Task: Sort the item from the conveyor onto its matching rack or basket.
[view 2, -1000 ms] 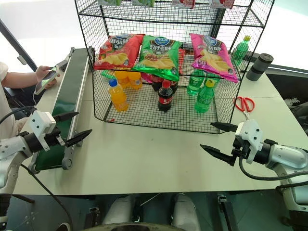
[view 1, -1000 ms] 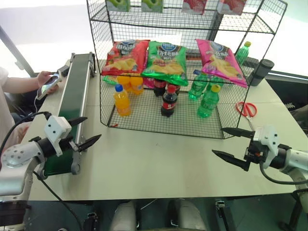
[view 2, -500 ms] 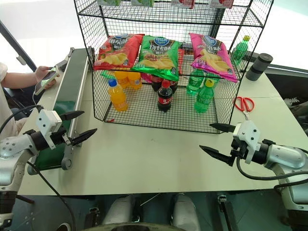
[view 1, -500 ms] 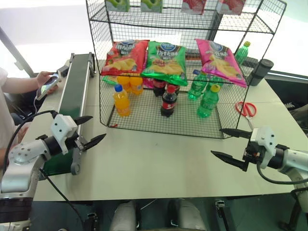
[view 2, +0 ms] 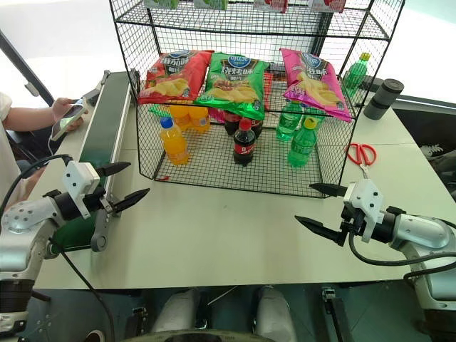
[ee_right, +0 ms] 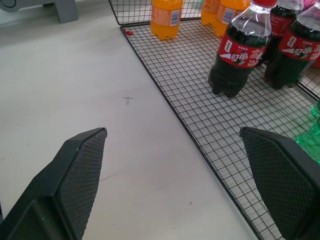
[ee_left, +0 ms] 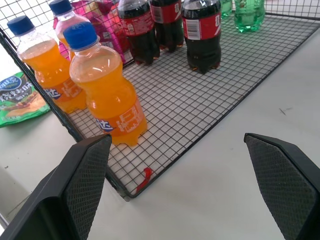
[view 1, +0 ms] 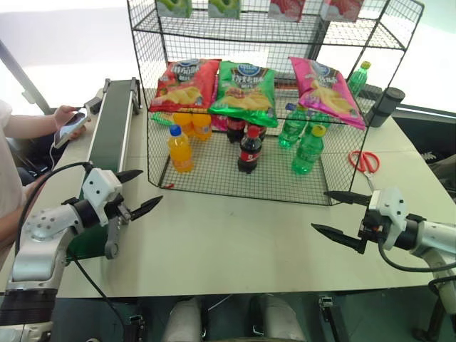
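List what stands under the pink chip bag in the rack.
Under the pink chip bag, green soda bottles stand on the rack floor. The bag covers the tops of the rear ones.

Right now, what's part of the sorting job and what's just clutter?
Job: conveyor; wire rack; pink chip bag lying on the rack's middle shelf; left gripper and right gripper, both open, empty.
Clutter: red scissors; dark tumbler; person's phone.

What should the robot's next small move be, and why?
Probably just wait, left pincer poised beside the conveyor: it and the right pincer stand open, holding nothing, and the pink chip bag already lies on the rack, on its middle shelf.
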Controlling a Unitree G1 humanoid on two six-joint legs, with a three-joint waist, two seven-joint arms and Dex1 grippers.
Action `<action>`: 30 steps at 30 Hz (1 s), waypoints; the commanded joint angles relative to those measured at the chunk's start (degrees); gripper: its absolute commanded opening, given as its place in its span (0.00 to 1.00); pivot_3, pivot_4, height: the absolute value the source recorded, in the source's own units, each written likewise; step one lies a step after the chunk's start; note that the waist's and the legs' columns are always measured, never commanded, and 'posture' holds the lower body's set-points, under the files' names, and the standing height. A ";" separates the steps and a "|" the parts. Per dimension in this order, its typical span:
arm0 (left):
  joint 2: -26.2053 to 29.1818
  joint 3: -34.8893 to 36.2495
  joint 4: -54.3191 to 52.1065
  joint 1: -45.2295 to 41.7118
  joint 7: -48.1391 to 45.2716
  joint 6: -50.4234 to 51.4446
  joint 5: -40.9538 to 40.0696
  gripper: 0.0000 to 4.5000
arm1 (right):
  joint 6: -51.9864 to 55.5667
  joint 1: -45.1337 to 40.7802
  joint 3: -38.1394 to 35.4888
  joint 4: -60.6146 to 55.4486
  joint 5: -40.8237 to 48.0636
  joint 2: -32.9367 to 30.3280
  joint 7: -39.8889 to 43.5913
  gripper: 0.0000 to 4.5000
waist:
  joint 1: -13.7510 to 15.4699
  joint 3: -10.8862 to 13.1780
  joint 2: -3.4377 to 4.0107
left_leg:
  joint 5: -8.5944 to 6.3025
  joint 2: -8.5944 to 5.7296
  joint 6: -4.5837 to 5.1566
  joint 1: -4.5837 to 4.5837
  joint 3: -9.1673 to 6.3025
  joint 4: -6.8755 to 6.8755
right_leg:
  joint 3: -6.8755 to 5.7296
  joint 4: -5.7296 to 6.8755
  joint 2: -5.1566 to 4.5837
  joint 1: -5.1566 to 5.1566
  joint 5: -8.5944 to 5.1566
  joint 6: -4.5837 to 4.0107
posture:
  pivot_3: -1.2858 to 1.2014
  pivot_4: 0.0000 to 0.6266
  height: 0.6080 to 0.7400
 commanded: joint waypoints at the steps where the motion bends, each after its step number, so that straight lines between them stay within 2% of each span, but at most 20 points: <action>1: 0.13 0.47 -0.39 -0.52 0.14 -0.88 -0.05 1.00 | -0.90 -0.46 -0.69 -0.63 -0.12 -0.31 0.00 0.99 | 0.00 0.00 0.00 | 0.00 0.00 0.00 0.00 0.00 0.00 | 0.00 0.00 0.00 0.00 0.00 0.00 | 0.52 0.24 1.00; 30: -0.74 -2.93 3.33 -3.76 -2.21 -2.72 0.95 1.00 | -0.70 2.68 -2.87 -2.82 -0.01 -1.24 0.19 0.99 | 0.00 -0.01 -0.01 | 0.00 -0.01 0.00 0.02 0.00 0.04 | 0.00 0.03 0.00 0.03 0.00 0.01 | 0.52 0.24 1.00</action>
